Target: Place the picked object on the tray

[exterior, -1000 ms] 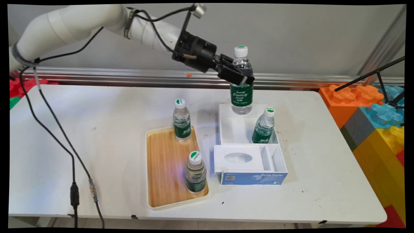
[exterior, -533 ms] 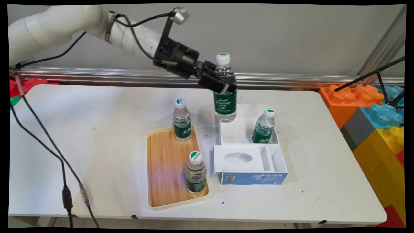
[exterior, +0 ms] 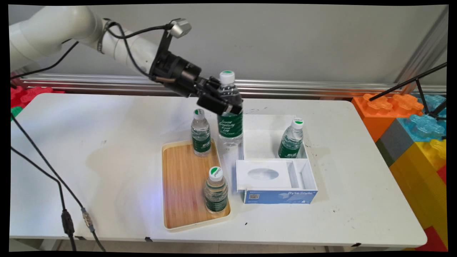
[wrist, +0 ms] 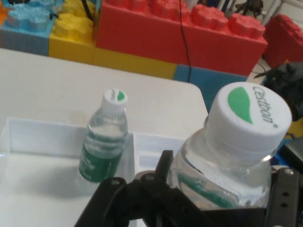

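Note:
My gripper is shut on a clear water bottle with a green label and a white cap, gripping it just below the neck. The bottle hangs upright in the air between the wooden tray and the open white box. In the hand view its cap fills the right side above my fingers. Another bottle stands in the box's far compartment, also seen as the small bottle in the hand view. Two bottles stand on the tray, one at the back and one at the front.
The box's near part carries a white insert and a blue printed side. Big coloured foam blocks stand off the table's right end, with a black tripod leg above them. Black cables hang at the left.
The arm has carried the held bottle leftward and lower, from above the box's far edge to the gap beside the tray. The other bottles have stayed put.

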Available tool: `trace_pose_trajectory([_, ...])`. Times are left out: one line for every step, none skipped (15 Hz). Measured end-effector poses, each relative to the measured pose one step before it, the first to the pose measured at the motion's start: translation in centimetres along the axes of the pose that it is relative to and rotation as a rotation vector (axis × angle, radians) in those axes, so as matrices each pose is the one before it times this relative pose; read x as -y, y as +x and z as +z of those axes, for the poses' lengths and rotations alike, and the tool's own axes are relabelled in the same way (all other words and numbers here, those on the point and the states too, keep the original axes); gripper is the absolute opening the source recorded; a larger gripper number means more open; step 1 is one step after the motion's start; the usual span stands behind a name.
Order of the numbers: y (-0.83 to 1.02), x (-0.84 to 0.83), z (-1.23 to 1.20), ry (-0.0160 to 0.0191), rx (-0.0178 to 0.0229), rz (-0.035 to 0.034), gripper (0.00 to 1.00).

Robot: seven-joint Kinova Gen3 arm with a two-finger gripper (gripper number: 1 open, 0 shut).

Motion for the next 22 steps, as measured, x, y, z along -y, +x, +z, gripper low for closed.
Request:
trace_pose_trajectory([-0.548, -0.169, -0.433, -0.00028, 0.01156, -0.00045, 0.0])
trace_pose_trajectory([-0.456, -0.13, -0.331, -0.00022, 0.00929, -0.00008, 0.0])
trace_pose_trajectory([-0.549, -0.152, -0.367, -0.00075, 0.01053, 0.00082, 0.0])
trace_pose_trajectory([-0.597, -0.177, -0.316, -0.00198, 0.0114, 0.00248, 0.0])
trace_pose_trajectory([-0.537, -0.162, -0.211, -0.00207, 0.00907, 0.00343, 0.0])
trace_pose_trajectory([-0.361, -0.106, -0.105, -0.0018, 0.00645, 0.00255, 0.0])
trace_pose_trajectory([-0.581, -0.16, -0.121, -0.00287, 0.00983, 0.00497, 0.0])
trace_pose_trajectory([-0.651, -0.163, -0.056, -0.0042, 0.01175, 0.00655, 0.0])
trace_pose_trajectory([-0.644, -0.148, -0.007, -0.00385, 0.01167, 0.00668, 0.0])
trace_pose_trajectory([-0.532, -0.111, 0.038, -0.00304, 0.00987, 0.00638, 0.0])
trace_pose_trajectory([-0.335, -0.077, 0.032, -0.00181, 0.00616, 0.00426, 0.0])
trace_pose_trajectory([-0.499, -0.103, 0.079, -0.00163, 0.00906, 0.00643, 0.0])
trace_pose_trajectory([-0.528, -0.081, 0.128, -0.00135, 0.00974, 0.00734, 0.0])
trace_pose_trajectory([-0.487, -0.066, 0.158, -0.00091, 0.00923, 0.00675, 0.0])
trace_pose_trajectory([-0.335, -0.001, 0.192, -0.00034, 0.00669, 0.0061, 0.0])
trace_pose_trajectory([-0.221, -0.001, 0.12, 0.00021, 0.00403, 0.00311, 0.0])
trace_pose_trajectory([-0.297, 0.015, 0.199, 0.00111, 0.00482, 0.0047, 0.0])
trace_pose_trajectory([-0.175, 0.017, 0.136, 0.00043, 0.00314, 0.00325, 0.0])
trace_pose_trajectory([-0.215, 0.053, 0.214, 0.00149, 0.0032, 0.00544, 0.0])
trace_pose_trajectory([-0.186, 0.089, 0.285, 0.00113, 0.00377, 0.00648, 0.0])
trace_pose_trajectory([-0.158, 0.104, 0.273, 0.00203, 0.00286, 0.00591, 0.0])
trace_pose_trajectory([-0.117, 0.092, 0.217, 0.00237, 0.00213, 0.00451, 0.0])
